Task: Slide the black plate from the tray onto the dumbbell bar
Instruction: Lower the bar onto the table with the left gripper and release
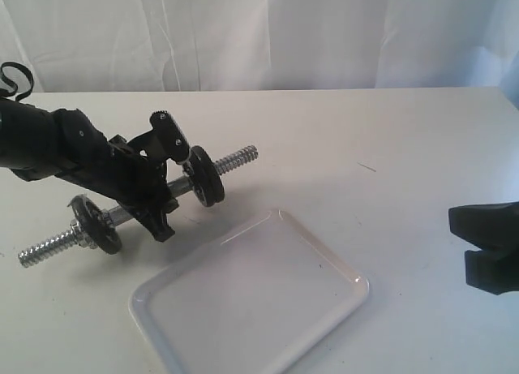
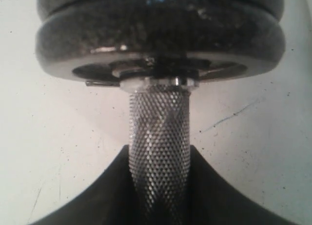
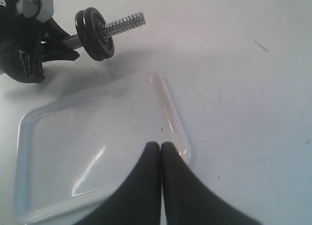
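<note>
The tray [image 1: 243, 301] lies at 6 o'clock on the worktop [image 1: 365, 147]. The right pincer [image 3: 161, 149] is at 4 o'clock, tips pressed together, holding nothing. At 9 o'clock the left pincer [image 1: 162, 187] clamps the bar [image 1: 45, 250] mid-shaft. The plate [image 1: 204, 175] sits on the bar's 2 o'clock end, a thinner disc [image 1: 93, 224] toward 8 o'clock.

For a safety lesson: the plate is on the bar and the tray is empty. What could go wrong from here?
1. The plate sits next to the bar's bare threaded end, and no collar shows outside it. If that end dips, the plate may slide off.
2. Only the left gripper holds the bar. If it lets go, the bar may roll towards the tray.
</note>
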Available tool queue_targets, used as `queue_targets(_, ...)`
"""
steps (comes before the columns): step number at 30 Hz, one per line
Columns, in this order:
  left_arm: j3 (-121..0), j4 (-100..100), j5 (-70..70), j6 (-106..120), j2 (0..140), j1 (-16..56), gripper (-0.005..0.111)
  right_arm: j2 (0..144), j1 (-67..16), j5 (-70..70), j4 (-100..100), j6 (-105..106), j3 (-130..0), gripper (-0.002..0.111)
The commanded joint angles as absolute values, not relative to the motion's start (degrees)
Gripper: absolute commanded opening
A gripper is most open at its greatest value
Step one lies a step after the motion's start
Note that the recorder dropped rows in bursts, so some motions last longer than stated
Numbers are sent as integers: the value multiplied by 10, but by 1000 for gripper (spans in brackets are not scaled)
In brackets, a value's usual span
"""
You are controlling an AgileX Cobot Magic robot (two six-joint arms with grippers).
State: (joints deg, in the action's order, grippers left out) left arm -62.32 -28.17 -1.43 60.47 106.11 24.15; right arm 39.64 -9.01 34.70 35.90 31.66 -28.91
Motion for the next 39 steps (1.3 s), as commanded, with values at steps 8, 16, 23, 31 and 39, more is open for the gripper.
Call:
queue_targets(8,-647,-310,55,599,1026,248,0,394,-87,337,364,324,-287,0)
queue_targets(16,-647,-309,41,599,1030,255,0,394,-87,337,364,324,-287,0)
queue_targets(23,-647,-309,40,599,1044,255,0,394,-87,337,364,324,-287,0)
queue_targets(31,-647,-309,40,599,1050,255,0,394,-87,337,364,324,-287,0)
queue_targets(39,-647,-309,43,587,1050,255,0,394,-87,337,364,324,-287,0)
